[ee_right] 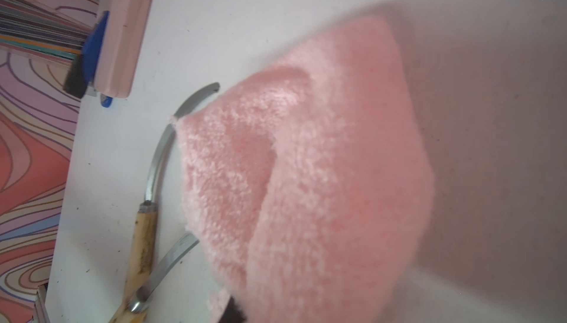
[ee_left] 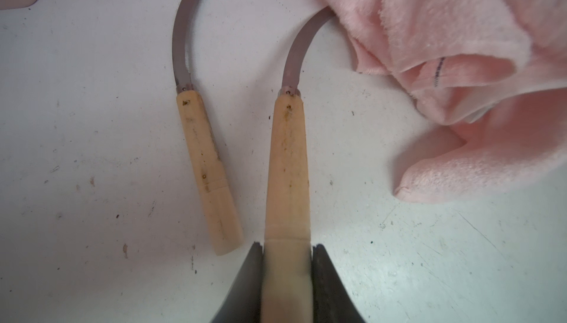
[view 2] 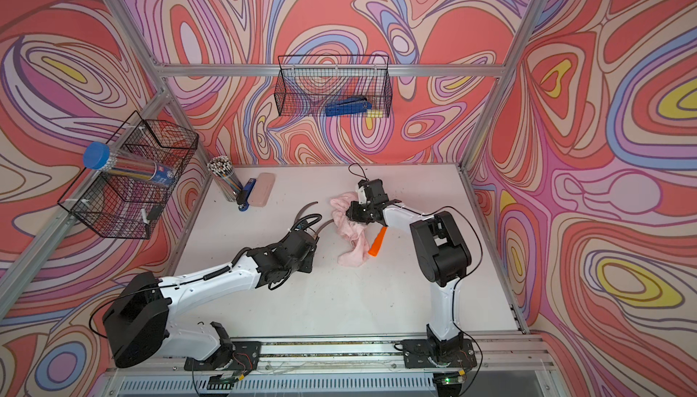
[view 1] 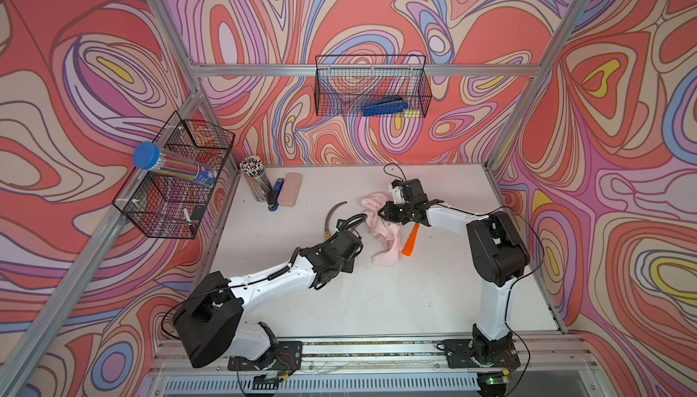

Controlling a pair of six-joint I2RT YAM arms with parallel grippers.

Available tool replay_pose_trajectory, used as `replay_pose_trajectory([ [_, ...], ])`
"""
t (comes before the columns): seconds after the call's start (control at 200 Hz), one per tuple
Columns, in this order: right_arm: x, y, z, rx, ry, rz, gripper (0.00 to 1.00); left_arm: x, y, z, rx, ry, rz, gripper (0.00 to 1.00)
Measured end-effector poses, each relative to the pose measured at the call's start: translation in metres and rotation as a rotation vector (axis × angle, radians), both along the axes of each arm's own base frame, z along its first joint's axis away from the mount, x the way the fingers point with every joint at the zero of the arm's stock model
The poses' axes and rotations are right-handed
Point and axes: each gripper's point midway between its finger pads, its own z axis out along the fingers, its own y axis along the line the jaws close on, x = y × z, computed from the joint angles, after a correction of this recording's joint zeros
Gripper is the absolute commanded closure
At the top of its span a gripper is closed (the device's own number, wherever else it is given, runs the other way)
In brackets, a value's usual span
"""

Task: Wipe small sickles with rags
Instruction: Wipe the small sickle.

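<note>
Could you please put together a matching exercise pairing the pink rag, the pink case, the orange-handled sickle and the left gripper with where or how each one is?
Things:
1. pink rag
2. pink case
3. orange-handled sickle
4. left gripper

Places or states:
a. next to the blue stapler
b. shut on a wooden-handled sickle
c. crumpled over a sickle blade
d. blade hidden, handle beside the rag

Pairs: 1-c, 2-a, 3-d, 4-b.

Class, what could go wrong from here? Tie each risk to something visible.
The left gripper pinches only the butt end of the pale wooden-handled sickle; wiping may twist it loose. The pale pink terry rag in the right gripper could snag on its curved dark blade. The rag lies against the orange-handled sickle, possibly dragging it.
</note>
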Motion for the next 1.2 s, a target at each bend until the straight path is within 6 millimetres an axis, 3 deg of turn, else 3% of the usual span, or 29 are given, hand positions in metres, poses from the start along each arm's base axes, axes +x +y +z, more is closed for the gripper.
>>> replay_pose_trajectory([
  [0.175, -0.001, -0.006, 0.08, 0.043, -0.16, -0.03, 1.0, 0.0, 0.002, -0.006, 0.018, 0.01, 0.007, 1.0],
  [0.315, -0.003, -0.019, 0.114, 0.053, -0.235, -0.077, 1.0, 0.0, 0.002, -0.006, 0.019, 0.009, 0.008, 1.0],
  [0.576, -0.018, -0.066, 0.118, 0.019, -0.245, -0.202, 1.0, 0.0, 0.002, -0.005, 0.013, 0.009, 0.011, 1.0],
  [0.671, -0.029, -0.073, 0.128, 0.028, -0.267, -0.214, 1.0, -0.001, 0.0, -0.001, -0.008, 0.008, 0.009, 1.0],
  [0.836, -0.06, -0.057, 0.146, 0.056, -0.321, -0.163, 1.0, -0.001, -0.002, 0.009, -0.072, 0.008, 0.025, 1.0],
  [0.991, -0.097, -0.027, 0.141, 0.069, -0.334, -0.071, 1.0, 0.005, -0.002, 0.021, -0.211, 0.016, 0.06, 1.0],
  [1.202, -0.122, -0.036, 0.122, 0.063, -0.326, -0.073, 1.0, 0.004, 0.002, 0.035, -0.399, 0.017, 0.119, 1.0],
])
